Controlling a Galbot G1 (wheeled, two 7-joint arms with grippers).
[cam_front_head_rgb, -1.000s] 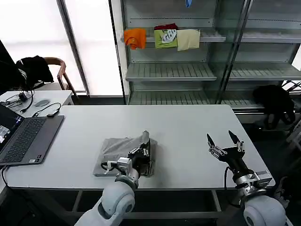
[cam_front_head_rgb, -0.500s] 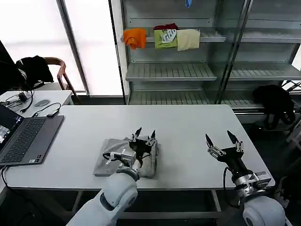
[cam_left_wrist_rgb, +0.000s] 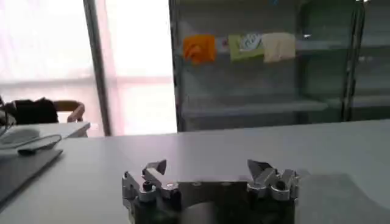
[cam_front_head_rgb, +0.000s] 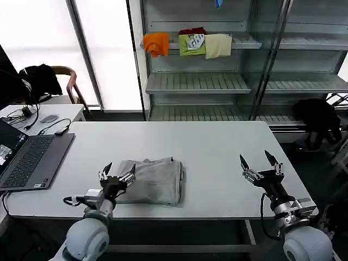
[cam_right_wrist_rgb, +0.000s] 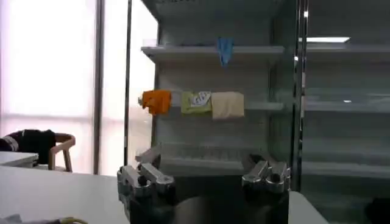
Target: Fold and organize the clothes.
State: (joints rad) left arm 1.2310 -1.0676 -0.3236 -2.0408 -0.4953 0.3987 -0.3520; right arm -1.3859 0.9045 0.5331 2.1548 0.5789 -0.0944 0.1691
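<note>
daylight enters through the tall window panels (cam_front_head_rgb: 103, 49) at the back left; they are blown out to white in the head view and wash to a pale pink haze in the left wrist view. the white tabletop (cam_front_head_rgb: 217, 147) is bright and even, with soft, weak shadows. the folded grey shirt (cam_front_head_rgb: 155, 179) casts a thin dark edge on its near side. the shelving (cam_front_head_rgb: 228, 81) reads dimmer, with faint reflections on its glass. a ceiling strip light (cam_right_wrist_rgb: 332, 39) glares in the right wrist view. both wrist views are soft, background hazy.
</note>
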